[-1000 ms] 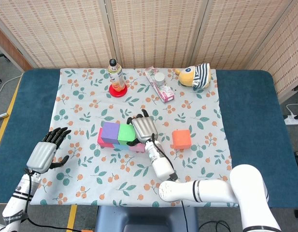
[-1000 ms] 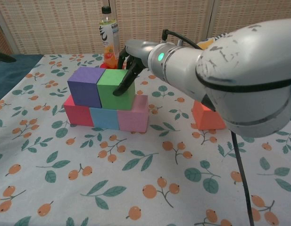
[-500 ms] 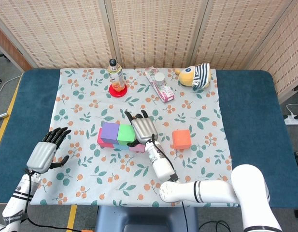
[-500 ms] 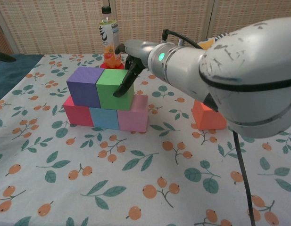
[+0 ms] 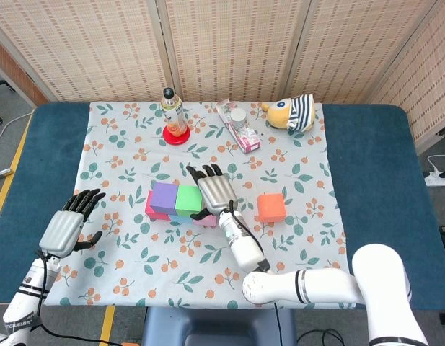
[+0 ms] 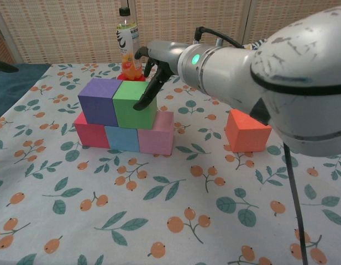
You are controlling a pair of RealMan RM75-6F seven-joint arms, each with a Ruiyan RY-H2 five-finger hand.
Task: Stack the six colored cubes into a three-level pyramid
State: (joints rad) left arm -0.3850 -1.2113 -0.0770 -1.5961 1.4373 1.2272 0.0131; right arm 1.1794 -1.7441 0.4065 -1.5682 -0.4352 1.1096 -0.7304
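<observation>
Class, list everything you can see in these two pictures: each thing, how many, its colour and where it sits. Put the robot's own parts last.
bottom-row cubes: three; red, blue, pink; side by side on the cloth
second-level cubes: two; purple left, green right; on the bottom row
orange cube: one; alone, right of the stack
bottle: one; orange drink, on a red base, far side
packet: one; pink and white, far centre
plush toy: one; yellow, striped cap, far right
tablecloth: one; white, leaf print
left hand: open, near left edge
right hand: fingers spread at the green cube
</observation>
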